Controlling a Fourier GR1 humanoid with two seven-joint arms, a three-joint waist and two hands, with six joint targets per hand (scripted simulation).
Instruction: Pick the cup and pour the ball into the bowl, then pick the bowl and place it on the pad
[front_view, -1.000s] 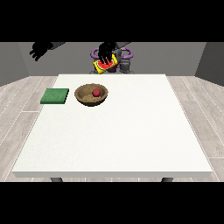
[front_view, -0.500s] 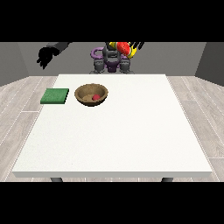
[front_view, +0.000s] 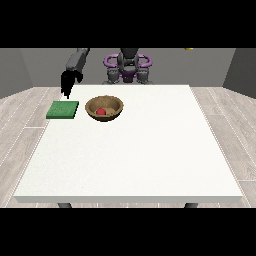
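Reading from the wooden bowl (front_view: 104, 108) as landmark: left of it, just beside, lies the green pad (front_view: 63, 110). Above the pad's far edge hangs the hand at the view's left (front_view: 66, 82), fingers pointing down, holding nothing; whether spread, you cannot tell. The red ball (front_view: 101, 111) sits inside the bowl. That hand is nearest; the bowl lies to its right. No other hand shows.

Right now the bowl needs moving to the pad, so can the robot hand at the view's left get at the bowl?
Probably yes. That robot hand hangs above the pad's far edge, the bowl sits just beside the pad, and nothing stands between them.
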